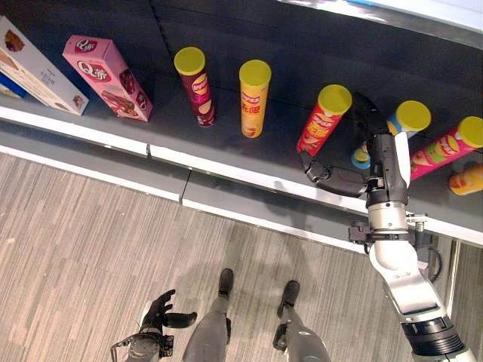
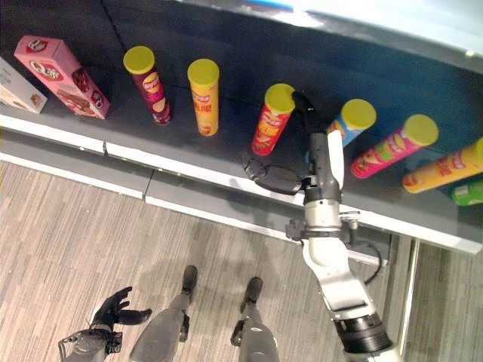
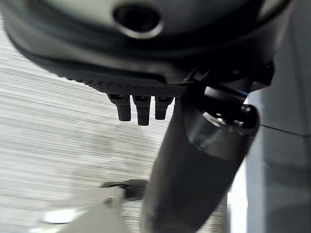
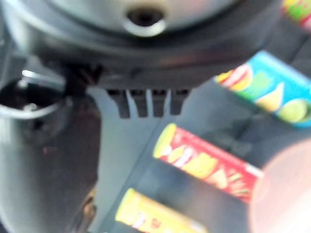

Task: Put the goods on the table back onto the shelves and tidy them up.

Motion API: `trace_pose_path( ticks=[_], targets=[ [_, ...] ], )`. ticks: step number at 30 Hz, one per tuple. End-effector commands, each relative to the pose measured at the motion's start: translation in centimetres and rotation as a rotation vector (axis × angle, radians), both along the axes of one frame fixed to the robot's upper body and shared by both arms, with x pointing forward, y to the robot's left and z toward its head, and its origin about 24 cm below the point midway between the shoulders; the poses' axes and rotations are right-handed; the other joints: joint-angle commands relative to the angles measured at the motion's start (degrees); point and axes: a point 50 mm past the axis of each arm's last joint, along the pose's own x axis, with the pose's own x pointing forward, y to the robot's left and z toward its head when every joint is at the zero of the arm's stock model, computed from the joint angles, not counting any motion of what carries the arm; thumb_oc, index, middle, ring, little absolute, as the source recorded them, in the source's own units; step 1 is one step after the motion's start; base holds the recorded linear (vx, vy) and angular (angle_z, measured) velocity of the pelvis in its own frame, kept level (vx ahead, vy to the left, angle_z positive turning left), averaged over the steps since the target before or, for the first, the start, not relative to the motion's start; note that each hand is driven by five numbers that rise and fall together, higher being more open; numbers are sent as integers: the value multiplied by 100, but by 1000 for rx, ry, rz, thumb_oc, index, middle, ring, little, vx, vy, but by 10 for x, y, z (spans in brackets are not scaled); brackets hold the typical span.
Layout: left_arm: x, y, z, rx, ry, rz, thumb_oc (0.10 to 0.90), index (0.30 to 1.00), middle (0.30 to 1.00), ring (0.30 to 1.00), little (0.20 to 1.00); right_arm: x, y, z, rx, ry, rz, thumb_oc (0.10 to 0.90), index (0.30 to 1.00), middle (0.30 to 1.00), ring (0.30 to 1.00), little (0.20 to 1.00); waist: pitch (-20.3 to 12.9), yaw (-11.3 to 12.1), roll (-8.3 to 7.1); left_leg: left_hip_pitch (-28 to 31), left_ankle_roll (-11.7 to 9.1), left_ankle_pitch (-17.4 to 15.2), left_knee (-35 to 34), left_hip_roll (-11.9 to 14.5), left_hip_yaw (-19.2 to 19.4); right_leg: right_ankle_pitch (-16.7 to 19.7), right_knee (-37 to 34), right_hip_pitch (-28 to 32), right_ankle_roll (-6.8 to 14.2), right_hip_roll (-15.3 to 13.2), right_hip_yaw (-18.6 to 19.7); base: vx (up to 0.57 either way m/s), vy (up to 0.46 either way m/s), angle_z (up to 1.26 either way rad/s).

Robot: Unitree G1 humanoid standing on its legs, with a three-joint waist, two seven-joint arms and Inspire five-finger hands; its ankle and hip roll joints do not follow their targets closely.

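Several crisp cans stand on the dark shelf [image 1: 226, 167]: a maroon one [image 1: 198, 89], a yellow one [image 1: 253, 98], a red one [image 1: 323, 119], a blue one [image 1: 404, 119] and a pink-red one [image 1: 445, 147]. My right hand [image 1: 381, 162] reaches onto the shelf between the red can and the blue can. It is open with nothing in it; its thumb [image 1: 326, 178] spreads out below the red can. The right wrist view looks past the hand at the red can [image 4: 209, 162] and the blue can [image 4: 267, 87]. My left hand [image 1: 158, 313] hangs low over the floor, relaxed and open.
A pink box [image 1: 106, 77] and a white box [image 1: 34, 68] lie at the shelf's left end. An orange can [image 1: 466, 179] and a green can [image 2: 468, 192] sit at the far right. A white rail runs along the shelf's front edge, with striped grey floor [image 1: 90, 249] below.
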Motion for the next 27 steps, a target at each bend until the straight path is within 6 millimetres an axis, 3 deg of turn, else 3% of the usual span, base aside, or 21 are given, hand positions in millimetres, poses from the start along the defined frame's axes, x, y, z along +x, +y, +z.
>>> trace_pose_path(
  ticks=[1,2,3,4,5,9,18,21,22,24,25,27],
  targets=[
    [-12,16,-3,73,53,-23,800,900,900,900,900,-5,4,56,-18,-281,66,800,900,900,900,900,-479,184,-77,39,-201,-637,12,224,91,-220,93,431,814,-756,-222,0,0,0],
    [-12,16,-3,73,53,-23,800,900,900,900,900,-5,4,56,-18,-281,66,800,900,900,900,900,-479,184,-77,39,-201,-637,12,224,91,-220,93,431,814,-756,-222,100,37,1],
    [-22,29,-5,60,88,0,800,900,900,900,900,-17,4,13,113,-34,303,800,900,900,900,900,-681,-65,-192,376,-192,-746,12,246,276,-247,109,645,821,-742,-174,313,55,1],
    [-34,37,-10,29,128,0,800,900,900,900,900,-56,-11,-78,269,478,488,800,900,900,900,900,-1191,-449,-274,1090,-259,-972,12,387,690,-346,179,966,801,-698,93,354,22,5],
    [-35,33,-12,13,134,-22,800,900,900,900,900,-64,-22,-98,259,582,441,800,900,900,900,900,-1315,-563,-286,1225,-292,-982,12,464,821,-366,191,978,776,-666,185,254,-15,-65],
    [-37,32,-15,13,151,-26,800,900,900,900,900,-70,-30,-109,264,628,389,800,900,900,900,900,-1373,-635,-297,1295,-317,-987,12,520,887,-379,187,990,749,-620,244,19,-39,-103],
    [-45,31,-20,17,193,-12,800,900,900,900,900,-75,-42,-126,325,652,263,800,900,900,900,900,-1436,-762,-331,1468,-343,-1028,12,597,1054,-377,158,1025,717,-536,423,1,-11,-11],
    [-42,29,-18,12,176,-20,800,900,900,900,900,-85,-51,-161,274,797,148,800,900,900,900,900,-1442,-760,-359,1495,-344,-1041,12,605,1079,-362,122,1052,711,-533,418,-15,-7,13],
    [-42,29,-18,12,176,-20,800,900,900,900,900,-84,-51,-161,274,797,148,800,900,900,900,900,-1441,-761,-359,1495,-344,-1041,12,605,1079,-362,122,1052,711,-533,418,-5,-3,-5],
    [-38,27,-17,5,157,-20,800,900,900,900,900,-92,-54,-191,260,911,47,800,900,900,900,900,-1432,-736,-355,1511,-335,-1042,12,602,1081,-363,117,1073,710,-539,403,0,0,0],
    [-38,27,-17,5,157,-19,800,900,900,900,900,-92,-54,-191,260,910,48,800,900,900,900,900,-1427,-737,-357,1514,-335,-1043,12,602,1081,-363,117,1075,710,-539,404,0,0,0],
    [-31,24,-15,3,137,-30,800,900,900,900,900,-102,-51,-231,296,1054,-81,800,900,900,900,900,-1419,-684,-333,1531,-319,-1043,12,592,1048,-383,113,1136,700,-537,377,0,0,0]
  ],
)
